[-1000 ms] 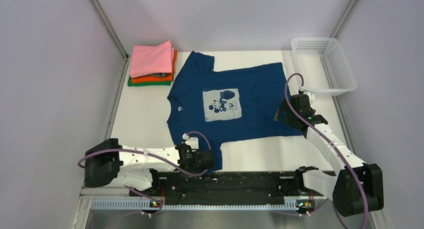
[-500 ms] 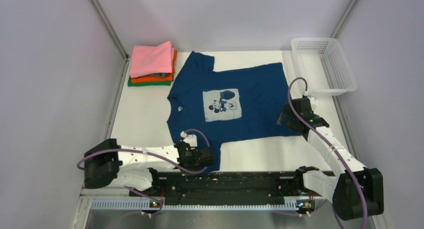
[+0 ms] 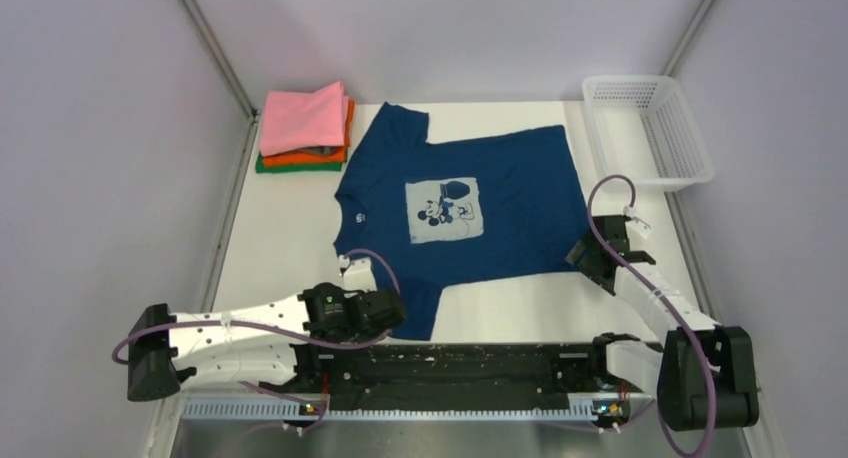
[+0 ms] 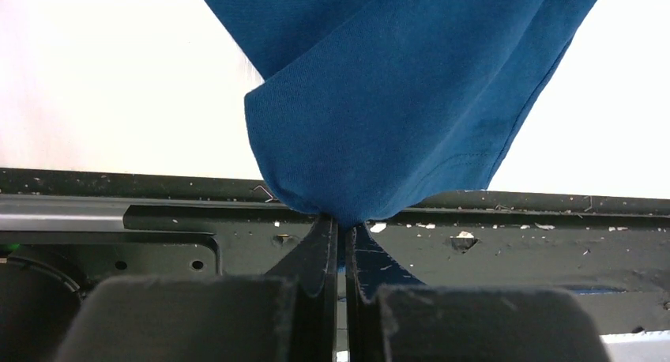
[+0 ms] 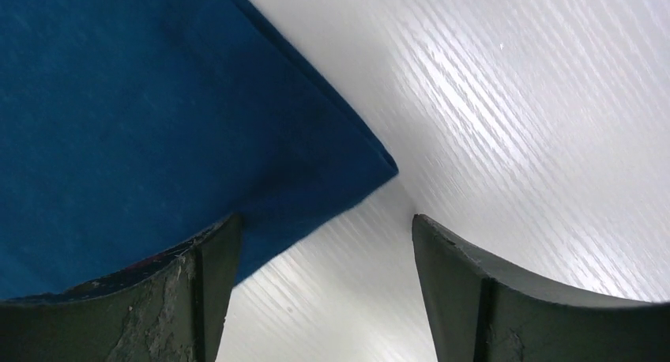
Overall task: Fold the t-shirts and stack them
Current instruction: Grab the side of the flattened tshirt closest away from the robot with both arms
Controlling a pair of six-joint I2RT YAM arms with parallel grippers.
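White arms [image 3: 240,326], black joints [image 3: 705,378], looping purple cables [image 3: 612,178].

We note dark navy cloth t-shirt [image 3: 500,178] with pale square cartoon print [image 3: 443,210], at our black left pincer [image 4: 341,224]. Far beyond pincer: folded pink shirt [image 3: 303,116], orange shirt [image 3: 305,159], green shirt [image 3: 272,165], white plastic mesh basket [image 3: 640,79].

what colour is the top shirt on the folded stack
The top shirt is pink, clearest in the top external view.

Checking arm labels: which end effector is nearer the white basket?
Right. The right end effector sits just short of the basket, open at the navy t-shirt's hem corner. The left end effector is far left, pinching its sleeve.
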